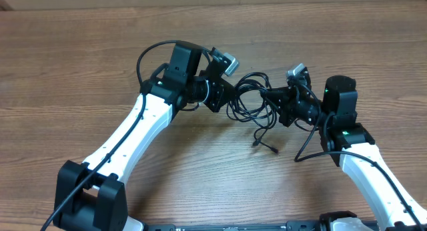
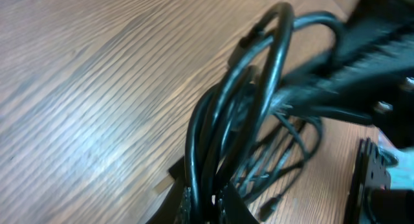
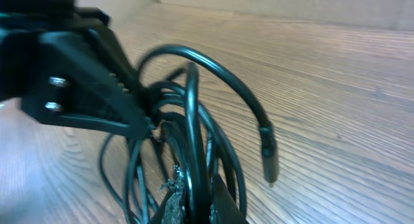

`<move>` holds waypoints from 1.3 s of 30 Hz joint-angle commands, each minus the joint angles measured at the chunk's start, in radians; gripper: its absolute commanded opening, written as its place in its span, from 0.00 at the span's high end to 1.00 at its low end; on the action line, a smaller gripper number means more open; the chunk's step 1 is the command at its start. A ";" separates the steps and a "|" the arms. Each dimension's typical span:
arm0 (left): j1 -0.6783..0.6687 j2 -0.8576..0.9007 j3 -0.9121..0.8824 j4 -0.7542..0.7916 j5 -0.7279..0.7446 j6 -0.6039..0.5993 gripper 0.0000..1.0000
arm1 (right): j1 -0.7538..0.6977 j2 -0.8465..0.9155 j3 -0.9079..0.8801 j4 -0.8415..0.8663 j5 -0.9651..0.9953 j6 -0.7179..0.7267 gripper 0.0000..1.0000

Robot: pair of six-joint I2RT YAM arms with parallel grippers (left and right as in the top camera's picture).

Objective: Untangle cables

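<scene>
Overhead: the cables (image 1: 250, 101) hung bunched mid-frame above the table (image 1: 73, 57), strung between my left hand (image 1: 223, 92) and right hand (image 1: 277, 101). One loose plug end (image 1: 265, 145) trailed toward the bottom.

Left wrist: the left hand (image 2: 204, 208), at the bottom edge, was pinched tight on several looped strands. I judged them light and floppy, with a smooth jacket likely to slip.

Right wrist: the right hand (image 3: 191, 204), bottom centre, was clamped on the bundle too. A plug end (image 3: 268, 156) hung free at right. The best hold looked like a single strand near a plug, not the knotted middle.
</scene>
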 commanded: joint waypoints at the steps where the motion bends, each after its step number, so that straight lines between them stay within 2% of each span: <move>1: 0.037 -0.015 -0.002 -0.008 -0.134 -0.157 0.96 | 0.009 -0.011 0.014 0.026 -0.100 0.021 0.96; 6: 0.064 -0.015 -0.002 -0.011 -0.151 -0.214 0.96 | 0.009 -0.011 0.014 0.052 -0.132 0.021 0.96; 12: 0.081 -0.015 -0.002 -0.029 -0.156 -0.223 0.96 | 0.009 -0.011 0.014 0.107 -0.154 0.042 0.96; 17: 0.092 -0.015 -0.002 -0.072 -0.238 -0.290 0.96 | 0.009 -0.011 0.014 0.142 -0.155 0.048 0.96; 25: 0.113 -0.015 -0.002 -0.105 -0.266 -0.345 0.96 | 0.009 -0.011 0.014 0.181 -0.152 0.097 0.96; 32: 0.117 -0.015 -0.002 -0.150 -0.361 -0.427 0.96 | 0.009 -0.011 0.014 0.240 -0.152 0.164 0.96; 39: 0.120 -0.015 -0.002 -0.154 -0.360 -0.441 0.96 | 0.009 -0.011 0.014 0.264 -0.152 0.183 0.96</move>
